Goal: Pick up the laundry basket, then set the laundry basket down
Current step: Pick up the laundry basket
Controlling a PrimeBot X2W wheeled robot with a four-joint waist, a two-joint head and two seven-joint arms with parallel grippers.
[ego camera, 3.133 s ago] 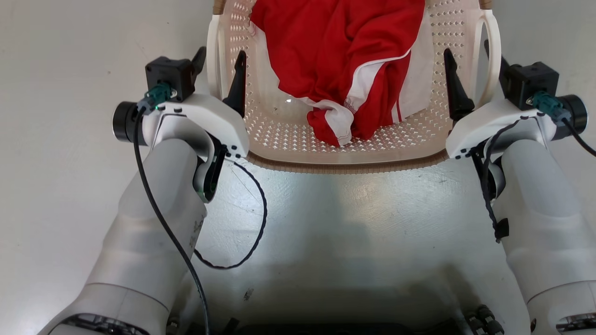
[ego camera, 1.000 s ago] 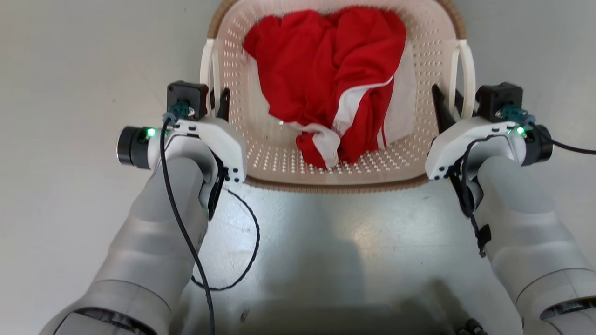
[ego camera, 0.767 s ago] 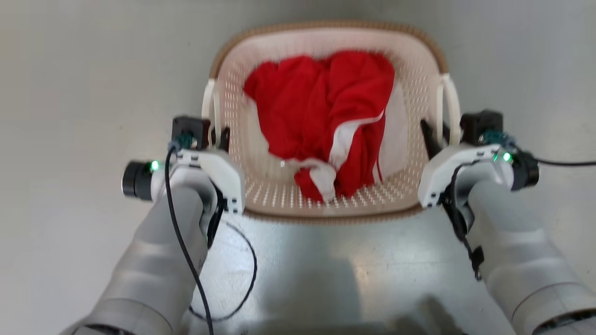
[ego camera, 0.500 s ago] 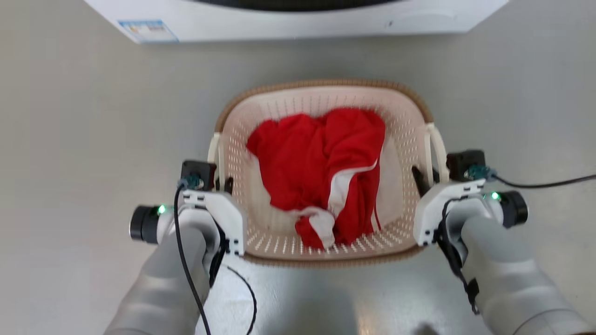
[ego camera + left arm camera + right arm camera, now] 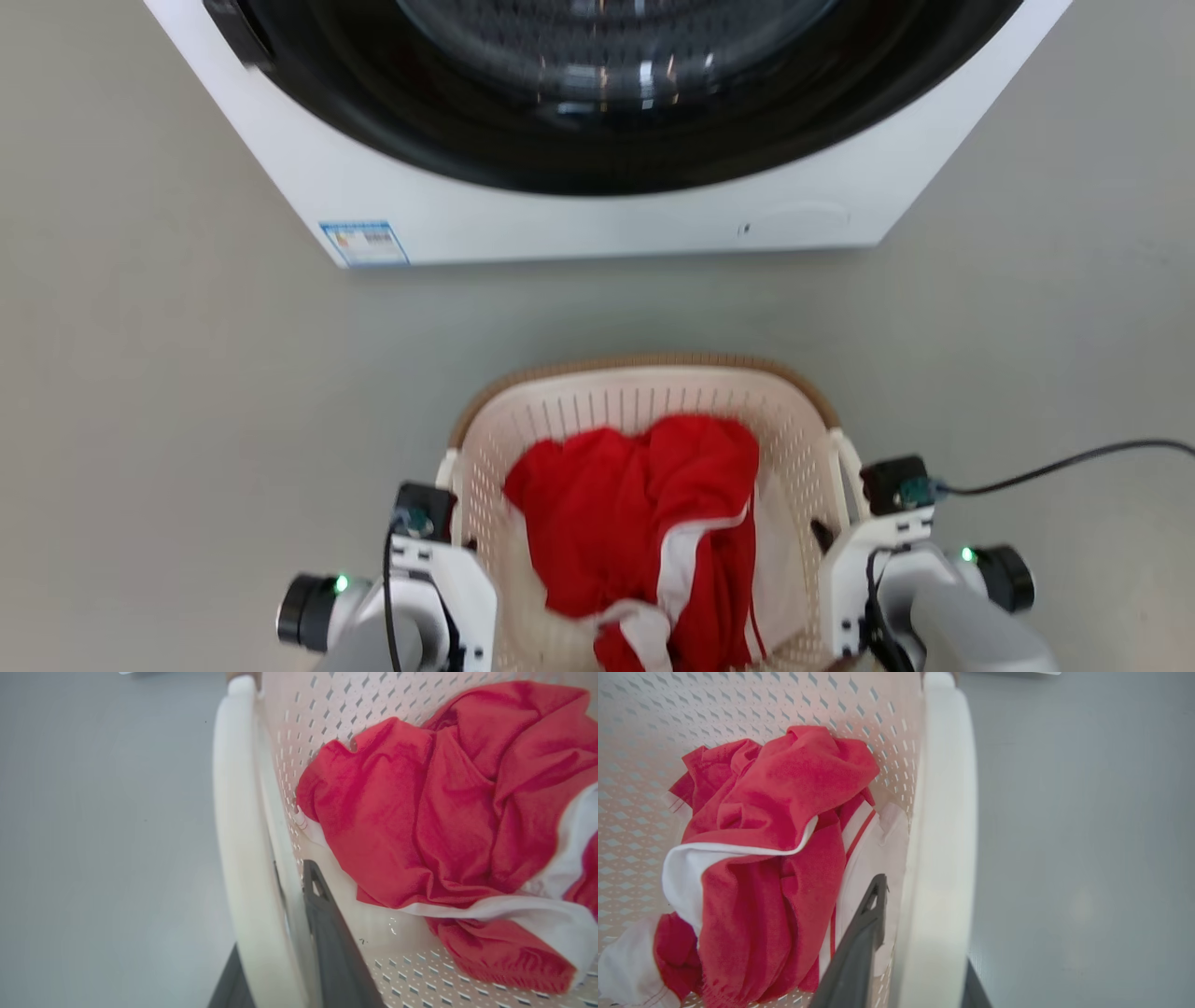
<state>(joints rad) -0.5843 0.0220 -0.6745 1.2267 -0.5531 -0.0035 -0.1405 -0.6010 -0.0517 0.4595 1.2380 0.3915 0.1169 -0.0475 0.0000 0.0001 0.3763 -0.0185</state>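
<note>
**Light, stiff basket gripped by both handles**

The cream-white perforated plastic laundry basket (image 5: 644,366), brown-rimmed, is held near the white washing machine (image 5: 597,219). The left gripper (image 5: 275,961) and right gripper (image 5: 920,966) are each closed across a white loop handle (image 5: 236,826), one finger inside the wall, one outside. The rigid shell and its soft red-and-white garment (image 5: 635,504) are judged light. Open grey floor (image 5: 168,392) is left at both sides; the machine is close ahead.

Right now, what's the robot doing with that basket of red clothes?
The robot's left gripper and right gripper each clamp a white loop handle of the cream-white perforated plastic laundry basket with a brown rim. A crumpled red and white garment lies inside. The big white washing machine stands just ahead.
</note>
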